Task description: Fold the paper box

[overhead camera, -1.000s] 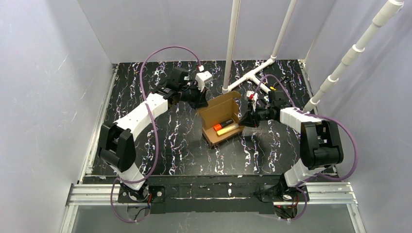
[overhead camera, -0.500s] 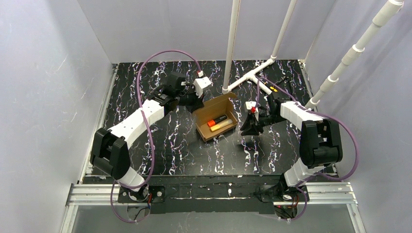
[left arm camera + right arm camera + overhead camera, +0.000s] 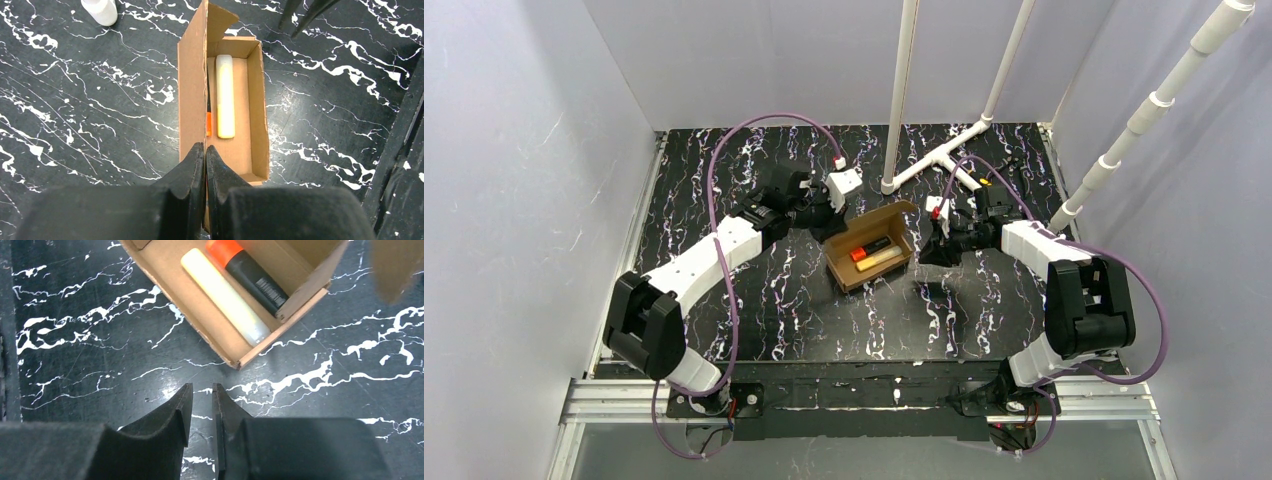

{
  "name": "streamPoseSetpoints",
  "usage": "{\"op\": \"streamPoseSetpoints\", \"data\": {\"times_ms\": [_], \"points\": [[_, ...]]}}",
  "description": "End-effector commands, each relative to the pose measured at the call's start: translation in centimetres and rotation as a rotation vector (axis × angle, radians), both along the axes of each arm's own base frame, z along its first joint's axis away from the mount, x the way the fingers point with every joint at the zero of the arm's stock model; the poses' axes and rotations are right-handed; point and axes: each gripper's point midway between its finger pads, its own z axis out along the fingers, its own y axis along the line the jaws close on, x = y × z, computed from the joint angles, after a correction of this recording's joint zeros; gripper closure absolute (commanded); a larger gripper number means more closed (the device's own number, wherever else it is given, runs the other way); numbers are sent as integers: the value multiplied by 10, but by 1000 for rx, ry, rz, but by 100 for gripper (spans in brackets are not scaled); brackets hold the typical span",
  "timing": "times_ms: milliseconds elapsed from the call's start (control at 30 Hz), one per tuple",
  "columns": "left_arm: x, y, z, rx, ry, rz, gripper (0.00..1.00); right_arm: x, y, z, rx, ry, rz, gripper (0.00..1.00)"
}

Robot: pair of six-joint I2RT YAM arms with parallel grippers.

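Observation:
The paper box [image 3: 871, 262] is a brown cardboard tray on the black marbled table, with its lid flap [image 3: 192, 85] standing up along the far-left side. A yellow marker [image 3: 884, 259] and an orange-capped black marker [image 3: 867, 249] lie inside. My left gripper [image 3: 832, 213] is shut on the near end of the upright flap, its fingertips [image 3: 205, 146] pinching the cardboard edge. My right gripper [image 3: 927, 254] hovers just right of the box. Its jaws [image 3: 202, 386] are nearly shut with a thin gap and hold nothing, over bare table beside the box corner [image 3: 239, 362].
White PVC pipes [image 3: 898, 100] rise from the table behind the box, with a T-joint [image 3: 946, 158] lying at the back right. A white pipe foot [image 3: 100, 10] shows in the left wrist view. Grey walls enclose the table on three sides.
The box has slid left and turned a little with my left gripper. My right gripper let go of the box's right end, drew away toward the front, then came back beside it.

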Motion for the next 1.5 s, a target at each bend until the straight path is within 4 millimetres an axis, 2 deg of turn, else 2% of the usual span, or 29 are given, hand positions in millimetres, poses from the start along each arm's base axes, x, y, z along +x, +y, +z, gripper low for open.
{"op": "streamPoseSetpoints", "data": {"times_ms": [0,333,400,500,567,667,800,900,967,1133,1267,1300,1333,1433,1467], "points": [[-17,-2,10,-31,16,-5,100,16,3,14,24,-36,-55,71],[-30,-2,-5,-16,79,12,98,25,-3,13,16,-26,-108,71],[-33,-2,-7,-17,103,19,92,27,-4,13,16,-25,-119,71],[-39,-1,-13,-15,151,35,79,29,-6,14,17,-22,-131,70],[-50,-1,-21,-16,236,45,64,30,-8,14,17,-20,-141,70],[-69,-7,-34,-30,400,42,57,31,-10,16,21,-19,-147,70],[-79,-21,-18,-107,529,44,41,30,-12,18,22,-19,-136,69],[-84,-35,-10,-163,669,53,36,22,-13,21,17,-22,-89,67],[-83,-39,-5,-192,692,68,35,18,-14,23,11,-26,-62,66],[-78,-46,22,-306,694,90,34,9,-21,30,-30,-33,21,62],[-68,-35,30,-343,624,176,39,0,-29,36,-60,-27,63,62],[-58,-23,18,-349,594,276,49,-7,-33,45,-82,-35,83,62],[-55,-21,10,-357,603,307,54,-8,-34,49,-85,-44,86,62],[-53,-24,-11,-363,663,334,64,-3,-33,67,-80,-63,58,62],[-52,-26,-16,-362,678,333,71,0,-33,75,-77,-65,40,62]]}}
